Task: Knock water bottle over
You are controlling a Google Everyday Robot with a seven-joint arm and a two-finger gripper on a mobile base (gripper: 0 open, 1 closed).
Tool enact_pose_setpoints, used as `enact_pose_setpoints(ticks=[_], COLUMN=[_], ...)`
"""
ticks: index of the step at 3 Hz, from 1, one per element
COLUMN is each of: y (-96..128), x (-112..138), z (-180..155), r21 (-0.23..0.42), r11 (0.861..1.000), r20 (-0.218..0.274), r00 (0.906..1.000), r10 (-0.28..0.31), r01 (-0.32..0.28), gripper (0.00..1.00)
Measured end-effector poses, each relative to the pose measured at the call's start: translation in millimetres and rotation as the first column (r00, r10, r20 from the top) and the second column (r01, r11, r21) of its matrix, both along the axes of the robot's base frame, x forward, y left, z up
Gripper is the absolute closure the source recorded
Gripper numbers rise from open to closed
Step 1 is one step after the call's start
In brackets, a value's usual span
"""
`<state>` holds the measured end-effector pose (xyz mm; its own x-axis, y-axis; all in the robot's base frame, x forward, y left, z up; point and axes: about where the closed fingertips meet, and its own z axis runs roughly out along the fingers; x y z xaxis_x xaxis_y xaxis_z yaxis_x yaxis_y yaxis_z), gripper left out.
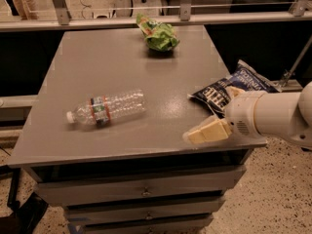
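Note:
The water bottle [106,109] lies on its side on the grey table [122,62], left of centre, with its white cap pointing left and its red, white and blue label band near the cap end. My gripper [207,131] is at the end of the white arm that comes in from the right. It hovers over the table's front right corner, well to the right of the bottle and apart from it. One cream finger [210,130] shows plainly, pointing left, and the other shows partly.
A dark blue chip bag [234,87] lies at the table's right edge, just behind my arm. A green chip bag [158,35] lies at the table's far edge. Drawers [141,191] sit under the tabletop. A railing runs behind the table.

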<state>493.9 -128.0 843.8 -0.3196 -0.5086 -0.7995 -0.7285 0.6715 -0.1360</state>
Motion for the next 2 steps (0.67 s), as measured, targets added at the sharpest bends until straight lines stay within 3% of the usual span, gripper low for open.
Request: enact_pose_setpoints(ticks=[1, 2], y=[8, 3], x=[1, 0], z=[4, 24], r21=[0.035, 0.137], r11=[0.998, 0.979], r20=[0.010, 0.058], r00=[0.9987, 0.9879], r10=[0.051, 0.144], r01=[-0.051, -0.150], gripper=[0.00, 0.00])
